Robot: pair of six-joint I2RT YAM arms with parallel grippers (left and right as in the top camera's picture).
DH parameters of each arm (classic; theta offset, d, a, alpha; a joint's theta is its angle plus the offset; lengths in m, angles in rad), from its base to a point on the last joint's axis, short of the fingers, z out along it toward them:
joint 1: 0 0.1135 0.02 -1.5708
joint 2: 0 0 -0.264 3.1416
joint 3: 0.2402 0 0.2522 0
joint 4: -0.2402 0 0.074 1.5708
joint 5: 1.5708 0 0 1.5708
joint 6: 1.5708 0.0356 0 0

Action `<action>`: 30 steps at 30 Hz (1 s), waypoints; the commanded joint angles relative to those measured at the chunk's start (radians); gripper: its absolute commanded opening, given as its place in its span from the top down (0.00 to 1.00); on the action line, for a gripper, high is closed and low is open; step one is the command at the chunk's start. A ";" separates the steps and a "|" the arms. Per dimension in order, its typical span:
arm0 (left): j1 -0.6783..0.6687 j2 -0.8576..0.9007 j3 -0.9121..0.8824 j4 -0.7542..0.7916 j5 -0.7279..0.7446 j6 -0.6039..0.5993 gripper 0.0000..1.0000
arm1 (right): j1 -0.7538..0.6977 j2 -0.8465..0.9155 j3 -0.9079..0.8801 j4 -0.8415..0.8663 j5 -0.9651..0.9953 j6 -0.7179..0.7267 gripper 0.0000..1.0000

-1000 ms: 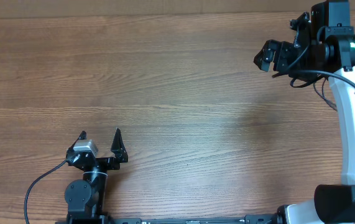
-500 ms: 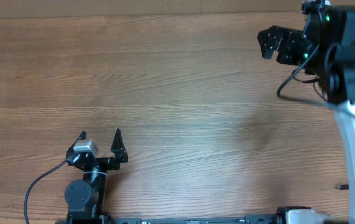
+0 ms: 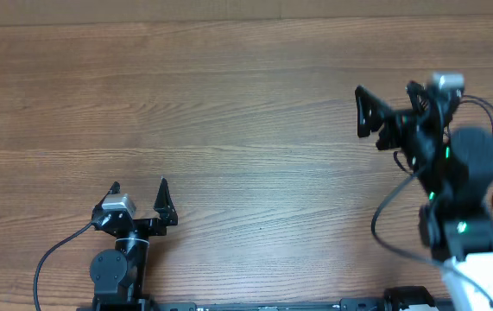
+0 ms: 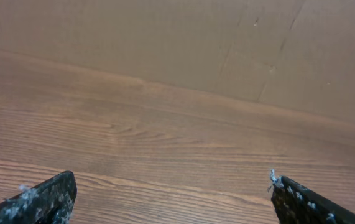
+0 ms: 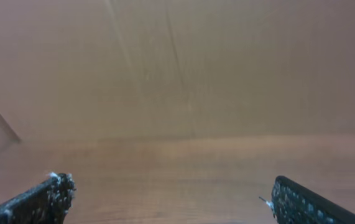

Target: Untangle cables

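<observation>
Cables: seen in the overhead view, along the right edge; whether any others lie elsewhere could not be told in any view.
Overhead: left tool (image 3: 139, 184) spread wide, holding nothing, over the wooden desk (image 3: 229, 104); right tool (image 3: 386, 99) well apart from it, likewise wide and holding nothing.
Left wrist: fingers (image 4: 40, 199) stood far apart, desk ahead, cardboard wall (image 4: 165, 43) beyond.
Right wrist: fingers (image 5: 314, 202) stood far apart, blurred desk and wall ahead.
</observation>
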 commanded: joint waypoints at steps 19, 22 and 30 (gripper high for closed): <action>0.004 -0.011 -0.003 -0.002 -0.003 0.023 0.01 | -0.022 -0.443 -0.661 0.477 0.018 0.000 0.00; 0.005 -0.011 -0.003 -0.002 -0.003 0.023 0.01 | -0.034 -0.497 -0.684 0.418 0.023 0.000 0.00; 0.004 -0.011 -0.003 -0.002 -0.003 0.023 0.01 | -0.043 -0.586 -0.716 0.249 0.054 -0.001 0.00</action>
